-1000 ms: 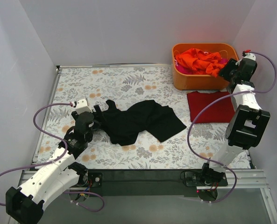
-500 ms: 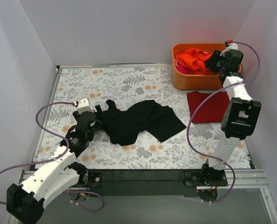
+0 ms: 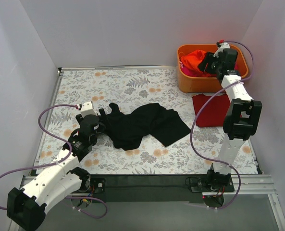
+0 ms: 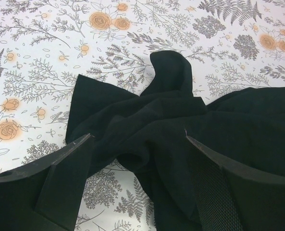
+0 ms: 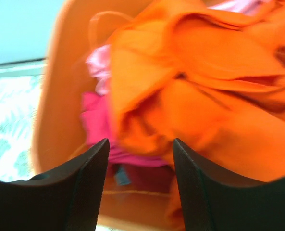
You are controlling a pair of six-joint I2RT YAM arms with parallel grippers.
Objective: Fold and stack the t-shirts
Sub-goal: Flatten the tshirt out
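A large black t-shirt [image 3: 144,124] lies crumpled in the middle of the tablecloth; it also fills the left wrist view [image 4: 180,120]. My left gripper [image 3: 105,123] is open at its left end, fingers either side of a bunched fold, well above it [image 4: 138,139]. A dark red t-shirt [image 3: 214,110] lies folded flat at the right. Orange [image 3: 195,57] and pink [image 3: 184,71] shirts fill the orange tub. My right gripper [image 3: 205,61] is open and empty over the tub, above the orange shirt [image 5: 204,96] and the pink one [image 5: 96,120].
The orange plastic tub [image 3: 200,84] stands at the back right, its wall visible in the right wrist view [image 5: 60,96]. The floral tablecloth [image 3: 132,84] covers the table. White walls close in the left, back and right. A metal rail runs along the near edge [image 3: 147,183].
My right arm has swung from beside the tub's right end to over the tub, above the orange shirt. The left arm and the black shirt have barely moved.
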